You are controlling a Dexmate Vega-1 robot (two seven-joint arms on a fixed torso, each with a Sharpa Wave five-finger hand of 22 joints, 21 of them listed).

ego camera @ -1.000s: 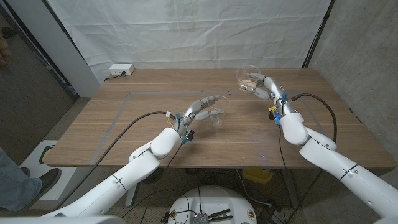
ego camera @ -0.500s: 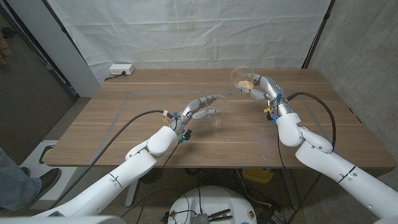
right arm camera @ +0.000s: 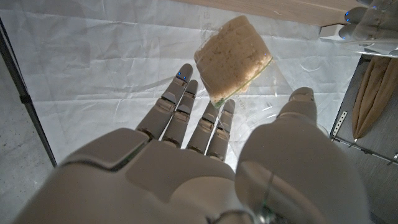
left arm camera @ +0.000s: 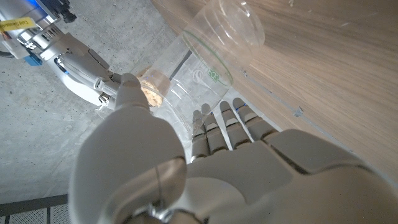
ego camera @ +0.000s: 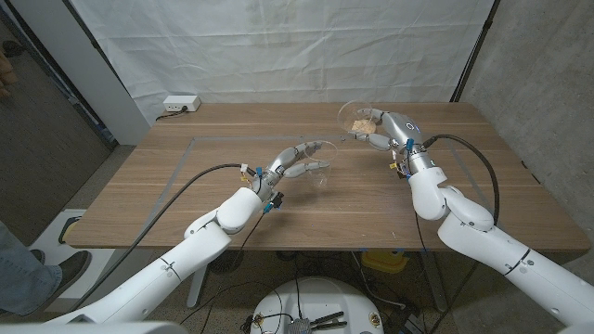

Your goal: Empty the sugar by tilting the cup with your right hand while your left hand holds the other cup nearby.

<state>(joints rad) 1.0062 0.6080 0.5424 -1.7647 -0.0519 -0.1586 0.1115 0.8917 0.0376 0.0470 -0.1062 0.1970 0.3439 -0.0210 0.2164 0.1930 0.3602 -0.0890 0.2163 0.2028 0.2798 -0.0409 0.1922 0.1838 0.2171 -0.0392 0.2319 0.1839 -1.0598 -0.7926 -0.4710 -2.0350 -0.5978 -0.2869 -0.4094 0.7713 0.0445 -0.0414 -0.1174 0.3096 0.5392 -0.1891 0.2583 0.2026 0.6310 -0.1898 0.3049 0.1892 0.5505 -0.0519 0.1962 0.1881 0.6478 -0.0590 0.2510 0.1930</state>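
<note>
Right hand (ego camera: 388, 132) gripping tilted sugar cup (ego camera: 357, 116), left hand (ego camera: 295, 162) holding seemingly empty cup (ego camera: 316, 160) nearby, power strip (ego camera: 180, 105) behind

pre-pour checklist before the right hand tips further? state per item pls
1. Right hand holds the sugar cup: ok, fingers wrap it, cup lifted off the table.
2. Sugar in the cup: ok, packed at its bottom.
3. Left hand holds the empty cup: ok, cup clear and empty.
4. Empty cup's mouth faces up: ok, it is roughly upright.
5. Sugar cup's mouth above the empty cup: not ok, a gap of bare table lies between them in the head view.
</note>
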